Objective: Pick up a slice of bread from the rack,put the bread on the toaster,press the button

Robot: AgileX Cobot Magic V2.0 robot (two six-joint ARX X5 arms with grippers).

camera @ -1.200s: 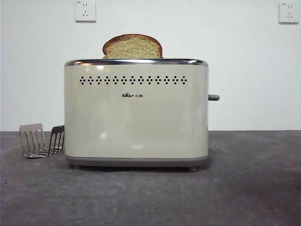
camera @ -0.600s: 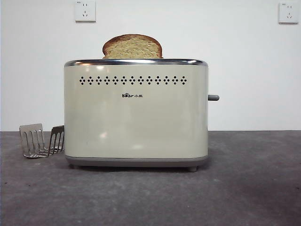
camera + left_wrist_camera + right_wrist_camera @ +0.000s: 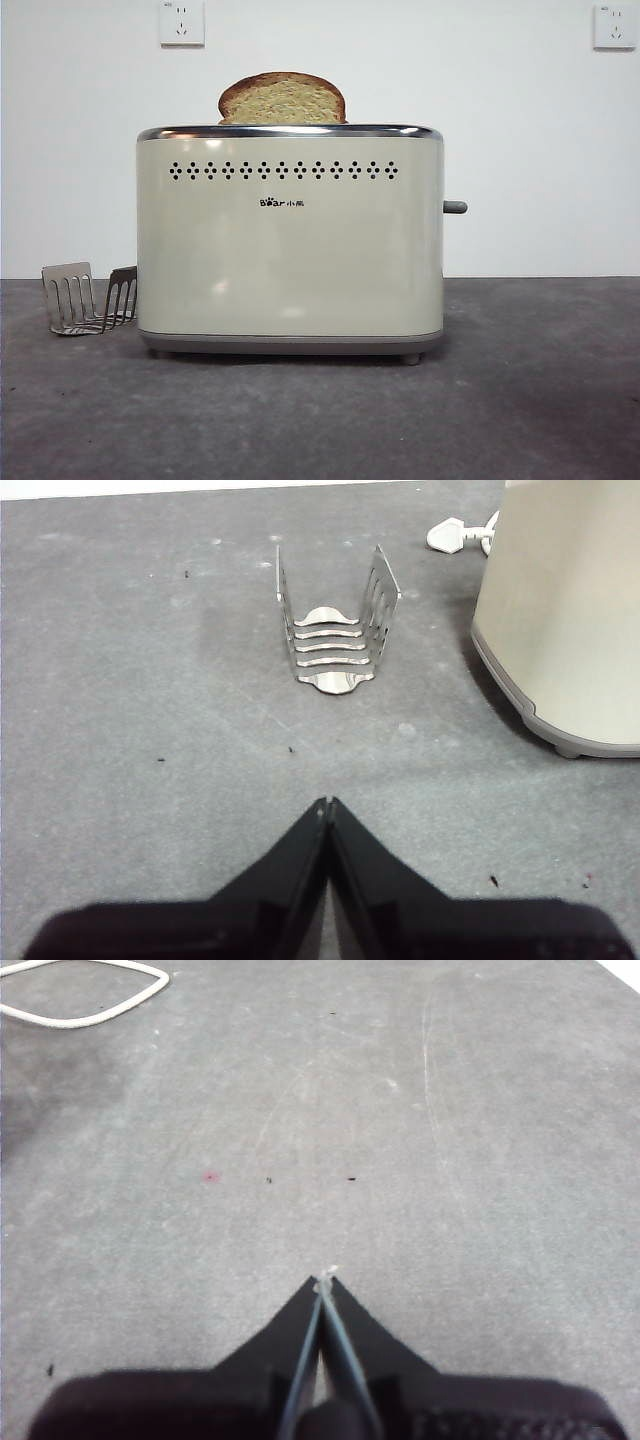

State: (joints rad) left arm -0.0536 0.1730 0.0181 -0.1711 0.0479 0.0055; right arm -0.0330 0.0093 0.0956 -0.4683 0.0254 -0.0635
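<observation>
1. The slice of bread [image 3: 282, 98] stands upright in the slot of the toaster [image 3: 290, 240], its domed crust and upper crumb rising above the chrome rim, left of the toaster's middle in the front view.
2. The button [image 3: 455, 207], a grey lever stub, projects sideways from the toaster's narrow end, high on that end; nothing touches it.
3. The rack [image 3: 337, 630] sits on the table [image 3: 540, 400] just beside the toaster's opposite end, with no bread in its slots.
4. The left gripper [image 3: 328, 805] hangs over bare table, well apart from the rack, jaws pressed together at the tips and holding nothing.
5. The right gripper [image 3: 325, 1282] hangs over bare table near a white cord [image 3: 80, 1015], jaws likewise closed and empty; neither arm shows in the front view.
6. Judged step: bread is placed, and pressing the button remains, since the slice rides high and the lever sits high. The next move calls for an arm to reach the lever end and push the stub downward with a closed tip.
7. Compared with the earlier front-view frames, bread, toaster, rack and button lie unchanged; no visible motion.
</observation>
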